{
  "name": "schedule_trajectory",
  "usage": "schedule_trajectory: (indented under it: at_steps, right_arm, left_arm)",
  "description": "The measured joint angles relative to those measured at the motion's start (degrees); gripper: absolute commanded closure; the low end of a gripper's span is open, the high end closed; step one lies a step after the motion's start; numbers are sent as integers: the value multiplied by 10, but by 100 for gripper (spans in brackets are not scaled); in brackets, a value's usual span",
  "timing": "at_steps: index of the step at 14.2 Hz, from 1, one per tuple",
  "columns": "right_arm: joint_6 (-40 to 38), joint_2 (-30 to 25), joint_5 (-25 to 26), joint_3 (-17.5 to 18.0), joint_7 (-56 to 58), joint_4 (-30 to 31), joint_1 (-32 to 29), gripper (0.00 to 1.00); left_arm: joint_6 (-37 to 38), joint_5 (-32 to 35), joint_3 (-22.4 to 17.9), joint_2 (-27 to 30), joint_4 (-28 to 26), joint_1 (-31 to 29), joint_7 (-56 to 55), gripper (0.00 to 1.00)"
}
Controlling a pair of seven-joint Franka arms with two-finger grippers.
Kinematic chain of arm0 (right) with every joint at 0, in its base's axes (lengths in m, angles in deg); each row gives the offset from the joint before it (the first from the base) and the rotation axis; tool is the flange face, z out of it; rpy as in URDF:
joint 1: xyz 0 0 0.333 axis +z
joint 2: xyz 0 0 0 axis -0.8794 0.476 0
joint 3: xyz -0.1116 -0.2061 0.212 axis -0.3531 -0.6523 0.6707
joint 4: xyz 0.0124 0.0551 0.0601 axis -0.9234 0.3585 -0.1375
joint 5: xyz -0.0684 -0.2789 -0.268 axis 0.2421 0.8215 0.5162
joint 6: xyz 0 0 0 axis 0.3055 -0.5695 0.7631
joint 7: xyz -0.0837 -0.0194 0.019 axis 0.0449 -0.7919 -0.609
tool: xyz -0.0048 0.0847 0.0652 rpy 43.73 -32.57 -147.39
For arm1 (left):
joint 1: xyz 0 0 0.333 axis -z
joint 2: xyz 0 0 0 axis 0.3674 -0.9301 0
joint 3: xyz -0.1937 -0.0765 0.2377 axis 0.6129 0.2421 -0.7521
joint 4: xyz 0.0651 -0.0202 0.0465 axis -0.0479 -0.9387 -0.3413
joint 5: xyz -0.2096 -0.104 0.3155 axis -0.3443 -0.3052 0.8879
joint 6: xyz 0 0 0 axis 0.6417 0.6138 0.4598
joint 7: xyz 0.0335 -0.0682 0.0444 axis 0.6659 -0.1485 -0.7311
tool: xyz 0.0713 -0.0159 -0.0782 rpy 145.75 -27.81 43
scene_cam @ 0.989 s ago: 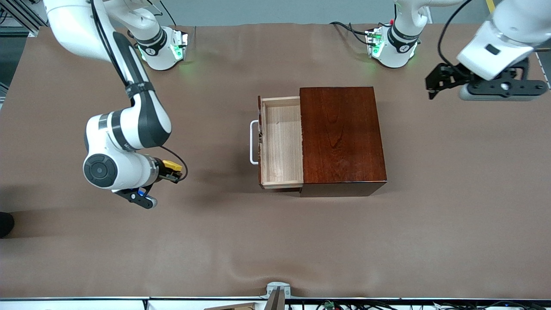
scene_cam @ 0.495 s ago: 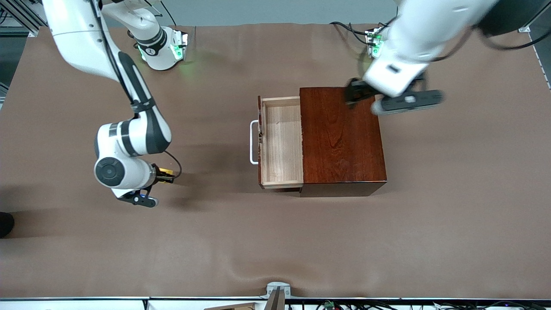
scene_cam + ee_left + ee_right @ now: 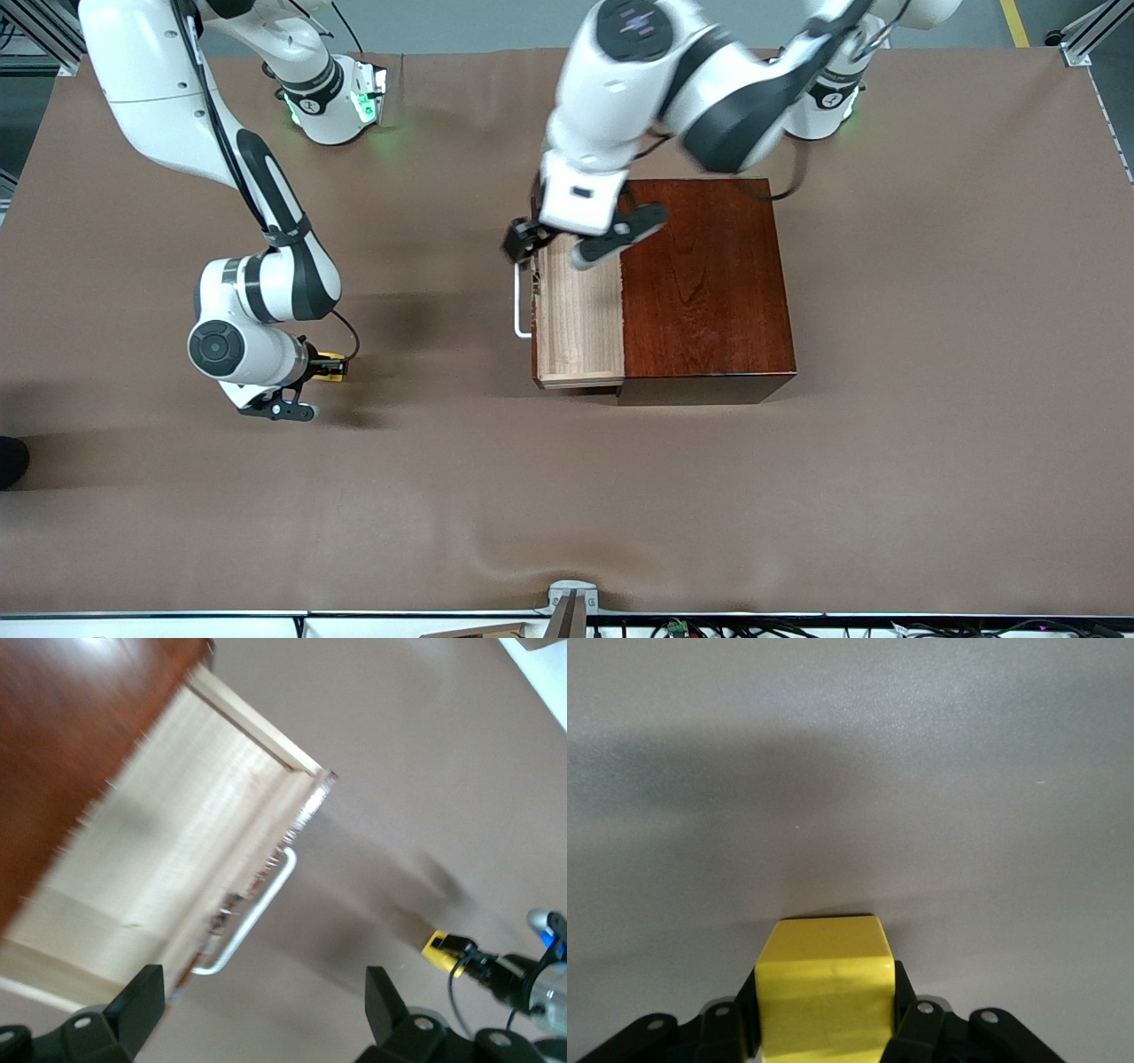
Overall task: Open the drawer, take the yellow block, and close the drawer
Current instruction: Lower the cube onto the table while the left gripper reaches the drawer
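Since a sec ago my left arm has swung in from its own end of the table and now hangs over the drawer; my right has dropped a bit lower w/ the block.

Front view, going across: my right gripper (image 3: 321,368) sits low over bare table toward the right arm's end, well apart from the box. It's clenched on the yellow block (image 3: 330,359); right wrist view shows the block (image 3: 822,997) wedged between my two black fingers (image 3: 917,1028), just above the brown tabletop (image 3: 850,771); whether it touches the cloth I can't tell.

Next, the drawer (image 3: 580,319): pulled out of the dark red-brown box (image 3: 704,283) on the side facing the right arm, tray bare inside where I can see it. White U handle (image 3: 519,306) sticks out from its front.

My left gripper (image 3: 525,237) hovers over the corner of the drawer farthest from the front cam, near the handle's upper end. Fingers spread wide, nothing in them: left wrist view has both fingertips (image 3: 142,992) well apart, w/ the handle (image 3: 252,917) and drawer front showing between them.

Same wrist view catches the pale tray (image 3: 151,868), the box edge (image 3: 62,735), and farther off the yellow block (image 3: 440,945) in my other gripper.
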Motion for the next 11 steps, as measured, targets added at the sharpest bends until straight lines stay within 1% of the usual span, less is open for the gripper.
schedule_trajectory:
  at_steps: [3, 4, 6, 8, 11]
  right_arm:
    - [0, 0, 0, -1, 3, 0, -7, 0]
    - [0, 0, 0, -1, 4, 0, -9, 0]
    - [-3, -2, 1, 0, 4, -4, -10, 0]
    - [-29, -8, 0, 4, 4, -22, -10, 0]
    - [-106, -20, 0, 7, 5, -90, -10, 0]
  left_arm:
    - [-75, 1, -119, -68, 32, 135, -120, 0]
    - [-99, 1, -144, -87, 38, 165, -155, 0]
    - [-137, 1, -160, -121, 43, 189, -219, 0]
    - [-157, 1, -167, -150, 48, 190, -258, 0]
    - [-162, 1, -206, -179, 51, 214, -304, 0]
